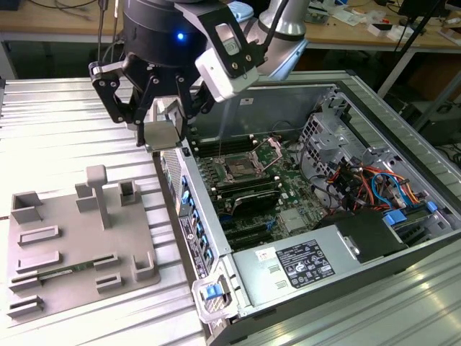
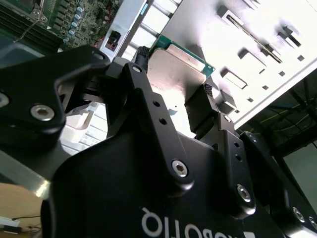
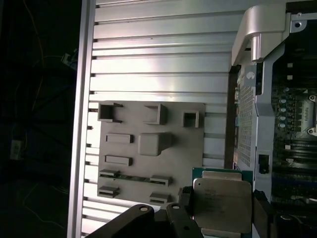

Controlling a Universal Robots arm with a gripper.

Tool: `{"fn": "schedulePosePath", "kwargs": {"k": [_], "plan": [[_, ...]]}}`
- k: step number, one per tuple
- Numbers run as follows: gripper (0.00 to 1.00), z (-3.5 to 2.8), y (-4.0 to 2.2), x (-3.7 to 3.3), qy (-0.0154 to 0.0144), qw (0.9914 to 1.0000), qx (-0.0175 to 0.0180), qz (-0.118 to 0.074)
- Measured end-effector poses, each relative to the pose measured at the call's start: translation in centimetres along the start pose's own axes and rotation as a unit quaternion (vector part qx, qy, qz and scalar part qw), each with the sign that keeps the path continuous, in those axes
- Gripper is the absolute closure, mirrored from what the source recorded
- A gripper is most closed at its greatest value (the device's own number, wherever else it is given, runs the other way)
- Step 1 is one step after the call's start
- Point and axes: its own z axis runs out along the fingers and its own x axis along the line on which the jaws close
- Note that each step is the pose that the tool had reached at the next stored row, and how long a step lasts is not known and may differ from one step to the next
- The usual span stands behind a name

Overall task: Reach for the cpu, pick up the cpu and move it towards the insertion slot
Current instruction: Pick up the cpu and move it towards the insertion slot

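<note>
My gripper [image 1: 164, 124] is shut on the cpu [image 1: 161, 134], a flat square chip with a silvery top, and holds it in the air. It hangs just above the near wall of the open computer case, between the grey tray and the motherboard. In both wrist views the cpu [image 2: 179, 67] [image 3: 221, 201] sits clamped by its edges between the two black fingers [image 2: 142, 54] [image 3: 185, 198]. The insertion slot [image 1: 240, 171], a square socket with a dark centre and a shiny metal frame, lies on the green board to the exterior view's right of the gripper and lower.
A grey plastic tray [image 1: 72, 241] with recesses and upright blocks lies on the ribbed metal table, with a thin green memory stick [image 1: 61, 272] in one slot. The case wall [image 1: 189, 198], black memory slots [image 1: 248, 196], a power supply [image 1: 302, 263] and cables [image 1: 367, 184] surround the socket.
</note>
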Motion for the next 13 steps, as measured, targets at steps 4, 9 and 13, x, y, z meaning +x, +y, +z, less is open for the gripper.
{"fn": "schedulePosePath", "kwargs": {"k": [4,9,13], "plan": [[0.45,-0.01,-0.03,-0.52,0.0000,1.00000,0.0000,0.000],[0.45,-0.02,-0.07,-1.21,0.0000,1.00000,0.0000,0.000],[0.45,-0.03,-0.10,-1.68,0.0000,1.00000,0.0000,0.000]]}}
